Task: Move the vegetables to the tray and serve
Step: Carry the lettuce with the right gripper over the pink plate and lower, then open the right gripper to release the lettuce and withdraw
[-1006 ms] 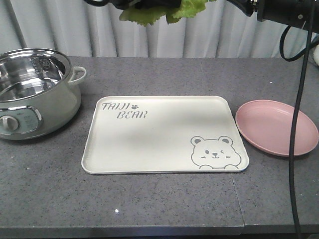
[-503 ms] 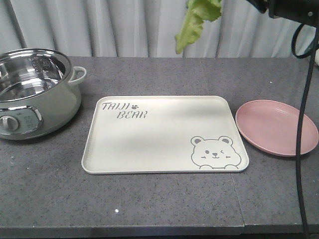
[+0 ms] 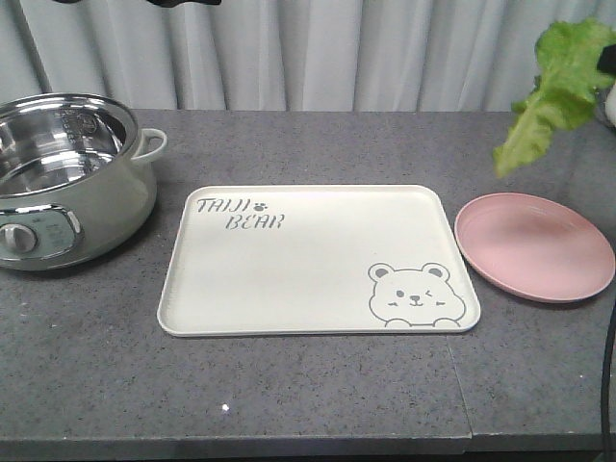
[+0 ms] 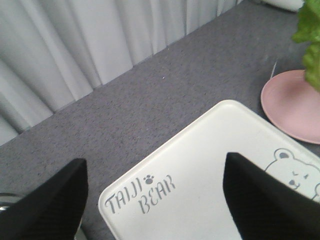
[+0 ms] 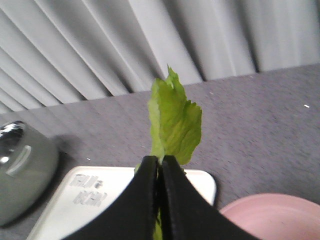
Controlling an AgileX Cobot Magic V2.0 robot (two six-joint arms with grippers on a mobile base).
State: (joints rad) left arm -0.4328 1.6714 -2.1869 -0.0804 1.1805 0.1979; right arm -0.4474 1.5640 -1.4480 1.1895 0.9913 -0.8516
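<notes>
Lettuce, a bright green ruffled leaf [image 5: 174, 120], we see pinched between 2 black fingers of the right gripper [image 5: 160, 161], reaching beyond their tips; left gripper [image 4: 152, 167] is spread wide.

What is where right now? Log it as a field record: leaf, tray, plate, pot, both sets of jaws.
tray: flat on the table, nothing on it
pink plate: right of the tray, bare
pot: left of the tray, open top
lettuce leaf: held in the air, right of the tray, near the pink plate's far side
right jaws: shut on the lettuce leaf
left jaws: open, holding nothing, above the tray's lettered end
task state: leaf not yet on the tray
</notes>
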